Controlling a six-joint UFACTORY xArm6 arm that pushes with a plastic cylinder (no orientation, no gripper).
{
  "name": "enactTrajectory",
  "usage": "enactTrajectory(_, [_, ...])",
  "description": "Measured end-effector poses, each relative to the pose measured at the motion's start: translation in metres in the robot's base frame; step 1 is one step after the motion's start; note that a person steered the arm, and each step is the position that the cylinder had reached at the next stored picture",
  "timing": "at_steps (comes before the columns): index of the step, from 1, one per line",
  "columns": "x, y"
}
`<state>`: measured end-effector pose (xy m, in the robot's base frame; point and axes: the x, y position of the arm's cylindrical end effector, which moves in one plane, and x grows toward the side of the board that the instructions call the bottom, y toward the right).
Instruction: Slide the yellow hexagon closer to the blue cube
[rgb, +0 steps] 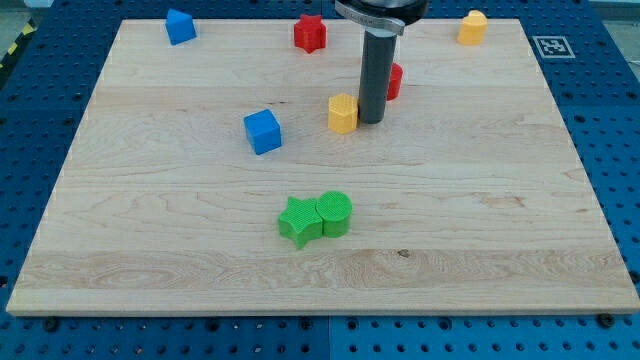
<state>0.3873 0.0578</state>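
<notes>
The rod's lower end, my tip (371, 121), stands on the wooden board (500, 220) just beside the yellow hexagon (343, 113), at its 3 o'clock side; it has no jaws and grasps nothing. The blue cube (263, 131) lies near the hexagon, at about 8 o'clock from it. A red block (395, 81) is partly hidden behind the rod.
</notes>
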Motion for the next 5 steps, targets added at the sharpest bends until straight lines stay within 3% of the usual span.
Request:
enactTrajectory(4, [0.001,-0.048])
enactTrajectory(5, [0.021,-0.049])
